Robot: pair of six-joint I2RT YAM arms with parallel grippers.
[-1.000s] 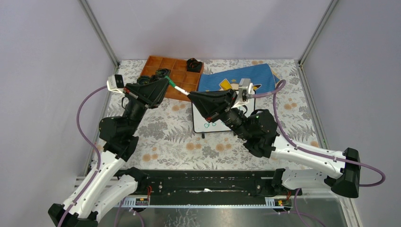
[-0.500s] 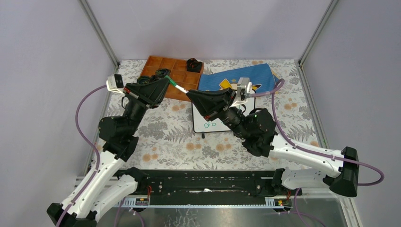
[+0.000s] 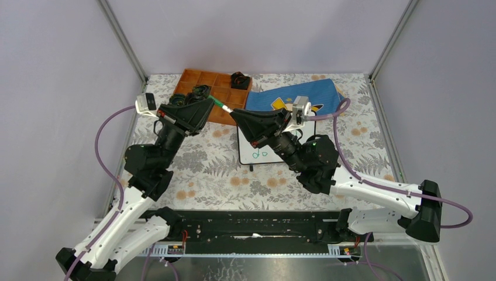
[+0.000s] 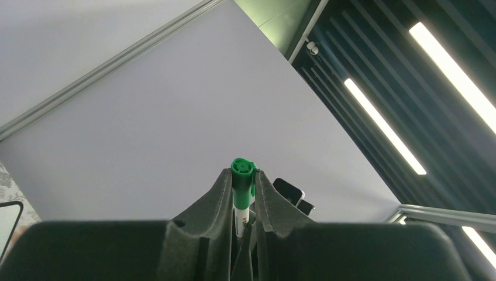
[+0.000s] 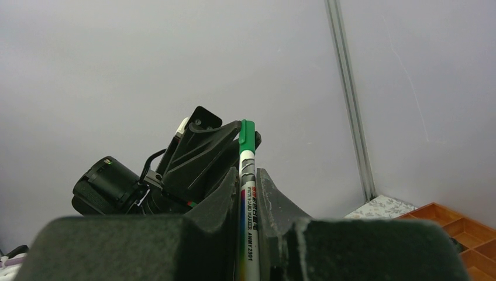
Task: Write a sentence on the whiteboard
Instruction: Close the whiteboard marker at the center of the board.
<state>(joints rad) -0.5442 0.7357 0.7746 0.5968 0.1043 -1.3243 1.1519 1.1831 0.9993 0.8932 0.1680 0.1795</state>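
A green and white whiteboard marker (image 3: 222, 106) hangs in the air between my two grippers, above the tablecloth. My left gripper (image 3: 210, 101) is shut on its green cap (image 4: 243, 175). My right gripper (image 3: 234, 112) is shut on its white barrel (image 5: 246, 193), with the capped end sticking out towards the left gripper (image 5: 193, 158). The whiteboard (image 3: 248, 153) lies below the right gripper, mostly hidden by that arm. Only a few green marks of the sentence (image 3: 261, 154) show near its front edge; I cannot read them.
An orange compartment tray (image 3: 188, 78) with black parts in it stands at the back left. A black object (image 3: 240, 79) sits at its right end. A blue cloth with yellow print (image 3: 304, 96) lies behind the whiteboard. Frame posts stand at the back corners.
Both grippers have stayed almost still with the marker between them. The stretch of marker showing between them has become a little shorter.
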